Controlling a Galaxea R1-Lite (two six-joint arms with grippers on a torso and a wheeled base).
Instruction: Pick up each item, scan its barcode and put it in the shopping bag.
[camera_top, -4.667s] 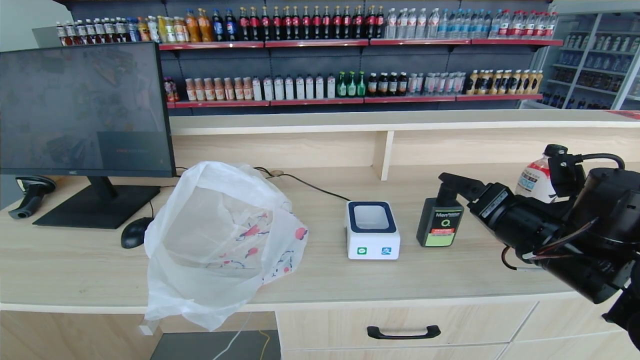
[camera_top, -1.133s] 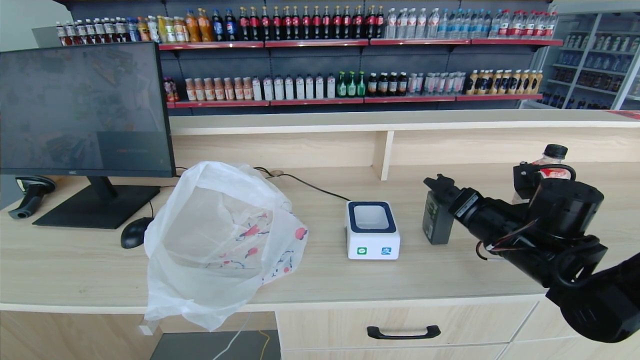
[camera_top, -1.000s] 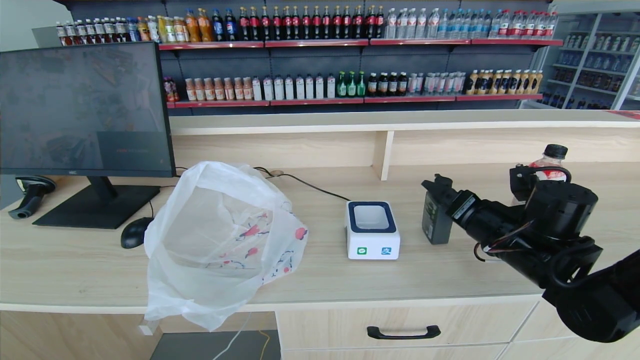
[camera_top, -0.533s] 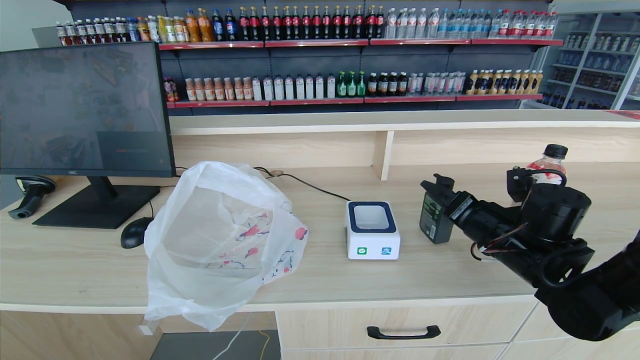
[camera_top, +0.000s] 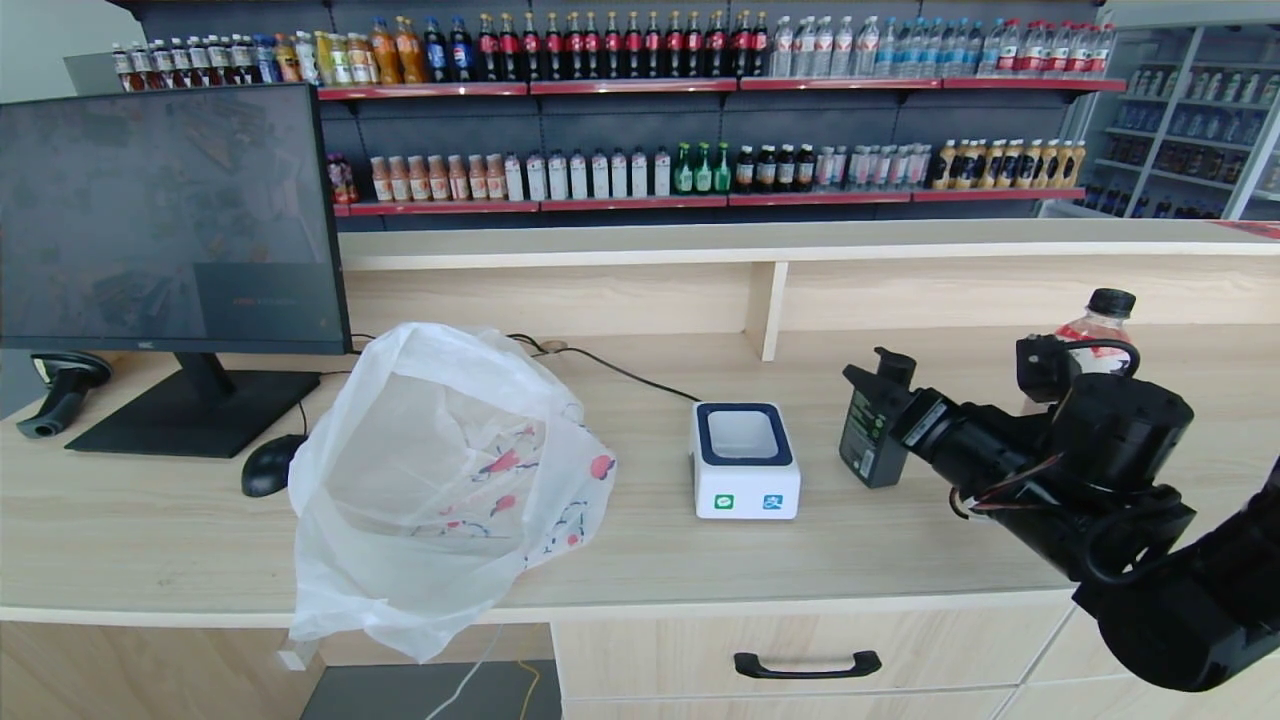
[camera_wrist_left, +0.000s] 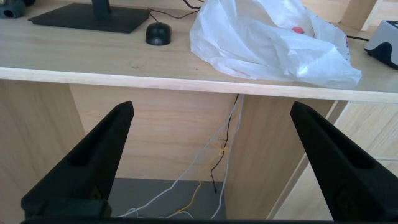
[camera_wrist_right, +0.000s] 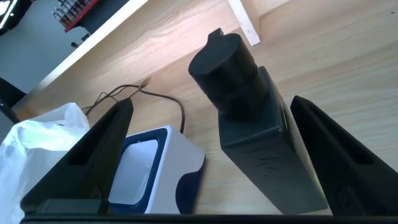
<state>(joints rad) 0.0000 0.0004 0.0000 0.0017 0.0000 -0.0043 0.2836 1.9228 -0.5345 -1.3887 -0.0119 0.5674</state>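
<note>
The right hand (camera_top: 875, 375) has closed in around the dark pump bottle (camera_top: 862, 450), now turned side-on on the worktop (camera_top: 650, 560) just beside the scanner (camera_top: 745, 460), but its fingers are spread apart either side, so gripping, scanning and bagging remain.

Dark pump bottle (camera_top: 866, 440) tilts slightly just right of the white box scanner (camera_top: 745, 462); translucent white plastic shopping bag (camera_top: 440, 480) slumps left.

You have a pale wooden counter (camera_top: 150, 530), smooth and matt. The thin white plastic bag with red prints (camera_top: 440, 480) is see-through, crinkly and a bit shiny. The dark plastic pump bottle (camera_wrist_right: 249, 118) looks matt, the white-and-blue plastic scanner box (camera_top: 745, 480) glossy.
</note>
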